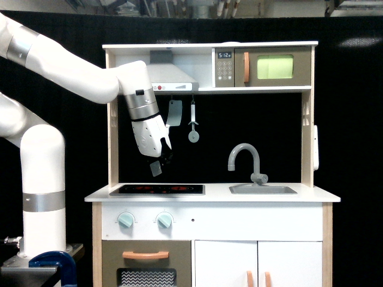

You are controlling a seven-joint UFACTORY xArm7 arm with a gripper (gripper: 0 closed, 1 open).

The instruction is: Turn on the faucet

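The faucet (244, 156) is a matte grey gooseneck tap standing behind the sink (263, 189) on the right half of the toy kitchen counter. Its small stubby lever (259, 177) sits at the base. My gripper (159, 165) hangs tilted above the stove top (158, 189), well to the exterior view's left of the faucet and touching nothing. Its fingertips point down and toward the right. Nothing shows between the fingers, and from this angle the gap between them is unclear.
A toy cleaver (175, 113) and a round utensil (192, 128) hang from the hood rail just right of my wrist. The microwave (272, 67) shelf runs above the faucet. Two pale teal knobs (125, 220) sit on the front panel. A side post (307, 137) stands right of the sink.
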